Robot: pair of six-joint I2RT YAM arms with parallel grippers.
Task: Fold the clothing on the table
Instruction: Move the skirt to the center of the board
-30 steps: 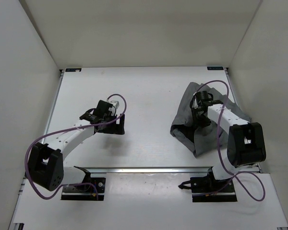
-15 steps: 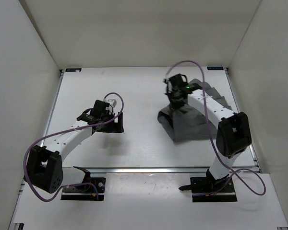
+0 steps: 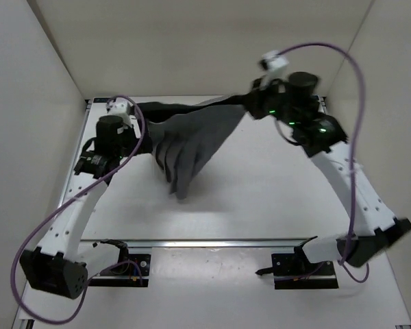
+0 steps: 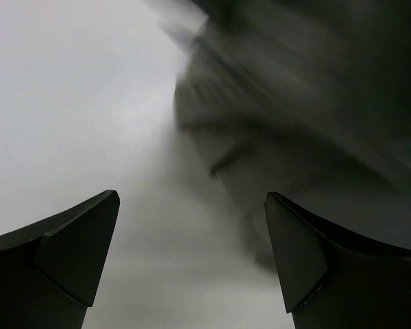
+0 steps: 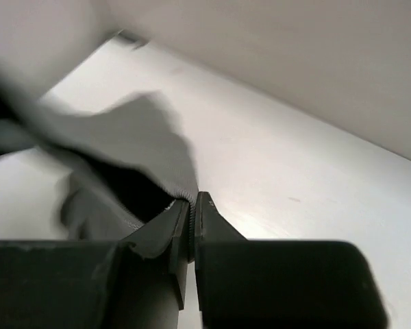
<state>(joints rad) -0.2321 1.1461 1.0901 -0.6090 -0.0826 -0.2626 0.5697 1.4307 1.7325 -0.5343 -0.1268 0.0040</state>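
Fabric of the grey skirt (image 5: 133, 137) is pinched in the right gripper (image 5: 192, 205). In the right wrist view its two black fingers (image 5: 157, 240) are pressed together with only the thin cloth edge between them. From that pinch the skirt runs off to the left, blurred and lifted above the white table (image 5: 294, 178). A darker fold hangs beneath the lighter upper sheet. A pale wall (image 5: 294, 62) rises beyond the table's far edge.

In the left wrist view the left gripper (image 4: 192, 212) stands spread wide, with nothing between its dark fingers (image 4: 68, 253). Blurred grey cloth fills the upper right ahead of them. This view does not show whether it touches a finger.

From the top camera, the right arm (image 3: 342, 178) reaches high over the far right of the table (image 3: 274, 192), its gripper holding the skirt's upper edge near the back wall. The skirt (image 3: 192, 137) stretches in the air as a band from there towards the far left corner, ending just beside the left arm's wrist. It fans down in long pleats towards the table's middle. I cannot tell whether its lowest tip rests on the surface. Two small green lights (image 3: 269, 112) glow on the right arm, and purple cables (image 3: 356, 82) loop over both arms.
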